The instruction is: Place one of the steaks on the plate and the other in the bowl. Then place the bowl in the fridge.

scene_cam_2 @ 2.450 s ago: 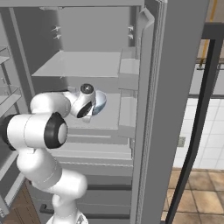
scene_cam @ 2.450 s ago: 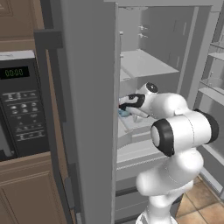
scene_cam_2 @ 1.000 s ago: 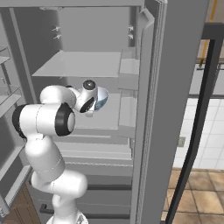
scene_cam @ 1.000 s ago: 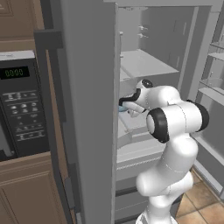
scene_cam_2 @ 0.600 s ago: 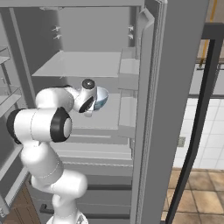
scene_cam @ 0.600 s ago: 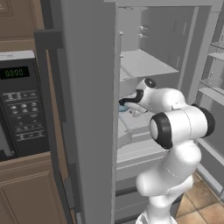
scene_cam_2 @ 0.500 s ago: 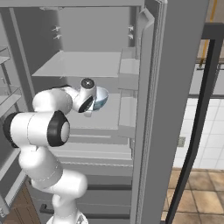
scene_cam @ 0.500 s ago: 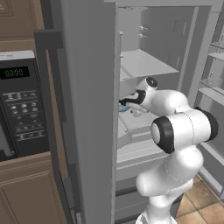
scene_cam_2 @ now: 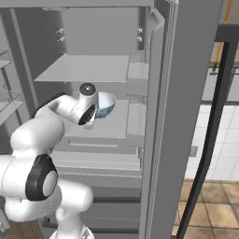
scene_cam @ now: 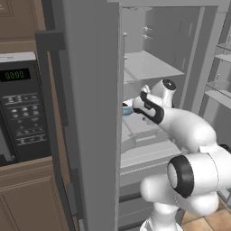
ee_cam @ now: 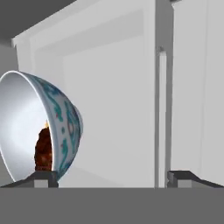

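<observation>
Bowl [ee_cam: 37, 127] resting on fridge [scene_cam_2: 102, 121] shelf, dark steak [ee_cam: 43, 148] inside. Gripper [ee_cam: 111, 177] jaws spreading wide, holding nothing. Bowl likely rigid, smooth, breakable; rim offering best pinch point.

Glossy glazed bowl [ee_cam: 39, 127]; smooth matt grey fridge [scene_cam_2: 107, 28] interior.

black microwave [scene_cam: 20, 117] in brown wooden cabinetry [scene_cam: 27, 198]
</observation>
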You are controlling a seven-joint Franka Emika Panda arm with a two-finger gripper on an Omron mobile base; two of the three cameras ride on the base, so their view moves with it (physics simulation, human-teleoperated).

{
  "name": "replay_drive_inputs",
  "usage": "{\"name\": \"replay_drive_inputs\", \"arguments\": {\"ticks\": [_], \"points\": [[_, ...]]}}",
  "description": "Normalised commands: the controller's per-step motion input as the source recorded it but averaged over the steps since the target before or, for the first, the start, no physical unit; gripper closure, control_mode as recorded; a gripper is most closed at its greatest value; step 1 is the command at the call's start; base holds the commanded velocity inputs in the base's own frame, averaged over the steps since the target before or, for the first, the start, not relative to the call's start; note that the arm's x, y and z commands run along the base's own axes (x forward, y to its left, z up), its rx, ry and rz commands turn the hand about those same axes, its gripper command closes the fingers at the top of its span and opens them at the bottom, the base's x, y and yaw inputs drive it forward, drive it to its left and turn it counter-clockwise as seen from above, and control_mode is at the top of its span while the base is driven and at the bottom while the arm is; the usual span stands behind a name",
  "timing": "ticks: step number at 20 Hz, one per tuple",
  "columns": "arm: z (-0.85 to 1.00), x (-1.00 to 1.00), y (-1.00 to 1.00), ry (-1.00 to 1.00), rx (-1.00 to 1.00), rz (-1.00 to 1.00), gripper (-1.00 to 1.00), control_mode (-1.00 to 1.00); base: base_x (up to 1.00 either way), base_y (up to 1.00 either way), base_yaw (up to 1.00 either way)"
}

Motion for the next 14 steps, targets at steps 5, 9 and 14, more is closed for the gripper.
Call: {"name": "replay_drive_inputs", "arguments": {"ticks": [5,9,14], "points": [[0.5,-0.97,-0.13,0.0,0.0,0.0,-1.0,-1.0,0.0,0.0,0.0],[0.57,-0.76,-0.02,0.0,-0.04,0.08,-1.0,-1.0,0.0,0.0,0.0],[-0.03,-0.42,-0.03,0.07,-0.3,0.46,-1.0,-1.0,0.0,0.0,0.0]]}}
